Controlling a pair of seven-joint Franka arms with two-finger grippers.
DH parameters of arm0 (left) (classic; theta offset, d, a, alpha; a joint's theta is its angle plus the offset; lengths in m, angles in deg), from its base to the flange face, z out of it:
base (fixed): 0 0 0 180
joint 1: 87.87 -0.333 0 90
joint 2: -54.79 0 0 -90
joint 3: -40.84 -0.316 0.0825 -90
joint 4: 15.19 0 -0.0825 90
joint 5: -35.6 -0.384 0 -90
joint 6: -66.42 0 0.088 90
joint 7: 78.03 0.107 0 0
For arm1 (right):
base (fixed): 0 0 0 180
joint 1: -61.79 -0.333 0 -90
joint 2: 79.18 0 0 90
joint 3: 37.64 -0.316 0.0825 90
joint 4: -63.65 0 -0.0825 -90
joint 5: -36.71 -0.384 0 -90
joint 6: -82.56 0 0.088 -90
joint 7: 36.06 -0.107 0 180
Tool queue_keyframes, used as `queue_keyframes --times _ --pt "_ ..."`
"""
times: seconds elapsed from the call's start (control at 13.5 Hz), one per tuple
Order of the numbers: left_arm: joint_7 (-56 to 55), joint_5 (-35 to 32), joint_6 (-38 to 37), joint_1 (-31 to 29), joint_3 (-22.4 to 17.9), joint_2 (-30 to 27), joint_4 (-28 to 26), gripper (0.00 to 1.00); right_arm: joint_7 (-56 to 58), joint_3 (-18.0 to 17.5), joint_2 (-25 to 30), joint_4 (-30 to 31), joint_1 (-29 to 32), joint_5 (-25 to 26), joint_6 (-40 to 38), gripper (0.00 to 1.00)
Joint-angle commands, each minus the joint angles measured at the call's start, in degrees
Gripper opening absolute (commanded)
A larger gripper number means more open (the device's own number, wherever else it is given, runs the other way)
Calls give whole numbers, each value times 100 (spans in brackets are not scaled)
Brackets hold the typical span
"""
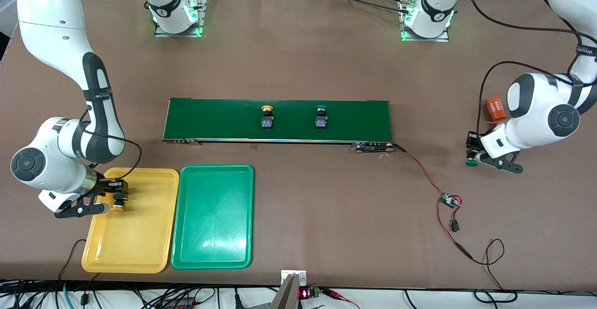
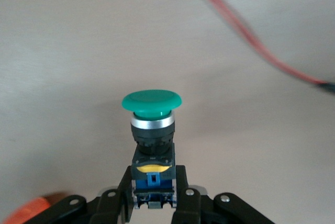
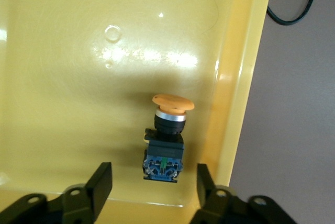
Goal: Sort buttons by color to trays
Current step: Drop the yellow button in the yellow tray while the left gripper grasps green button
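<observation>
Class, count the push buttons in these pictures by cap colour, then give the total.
Yellow-orange buttons: 2, one on the belt, one in the yellow tray.
Green buttons: 2, one on the belt, one in the left gripper.
Total: 4

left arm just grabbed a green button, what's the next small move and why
Probably lift it and carry it toward the green tray. The left gripper is shut on the green-capped button over bare table at the left arm's end, well away from that tray. The right gripper stands open over the yellow tray, with a yellow-capped button lying in it, so that one looks sorted.
</observation>
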Motion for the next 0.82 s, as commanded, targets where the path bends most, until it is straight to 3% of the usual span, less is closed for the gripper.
queue_keyframes --times 0.0,0.07,0.15,0.52,0.74 --pt "-724 380 -487 353 230 -463 -100 0 112 -105 -17 -140 69 -106 -15 77" --pt "-1268 380 -618 695 240 -559 -100 0 112 -114 71 -114 34 -114 -85 81" --pt "-1900 398 -663 1081 240 -647 -100 0 112 -114 254 -35 -10 -141 -225 99" --pt "-3670 1293 -638 2296 240 -754 -127 0 86 -307 1011 -43 -2 -150 -1445 100" --pt "-3971 1619 -550 2587 240 -596 -170 0 24 -316 1467 9 -10 -158 -2141 100"
